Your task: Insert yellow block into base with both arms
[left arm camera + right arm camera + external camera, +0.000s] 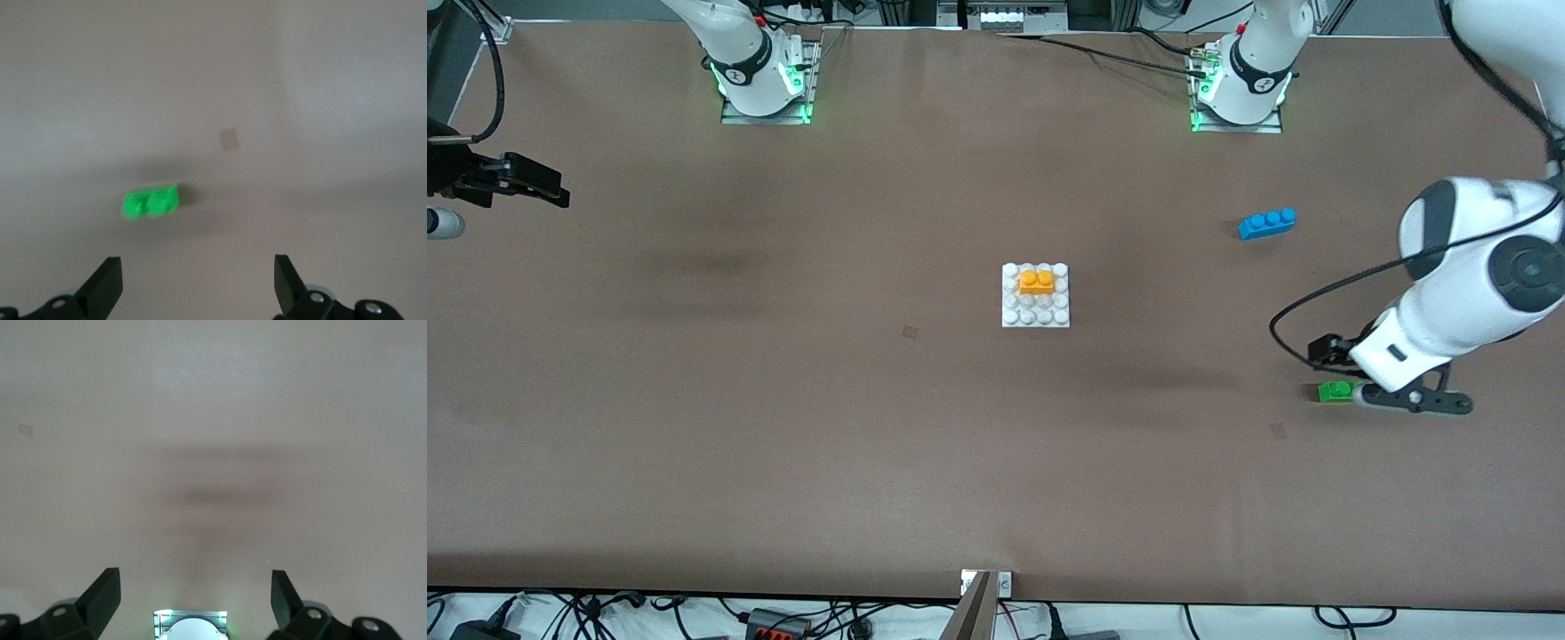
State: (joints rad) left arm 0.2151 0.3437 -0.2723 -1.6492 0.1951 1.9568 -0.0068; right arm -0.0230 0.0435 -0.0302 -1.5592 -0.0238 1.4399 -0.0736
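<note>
Already yellow block (1037, 282) on base (1036, 316), jaws apart.

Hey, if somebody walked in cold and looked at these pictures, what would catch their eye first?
Probably the yellow block sitting on the white base mid-table, bright against the brown surface. Next, the left end effector, open, well above the table over by the green brick at the left arm's end of the table, with the blue brick farther from the front camera. The right end effector waits open at its own end.
</note>
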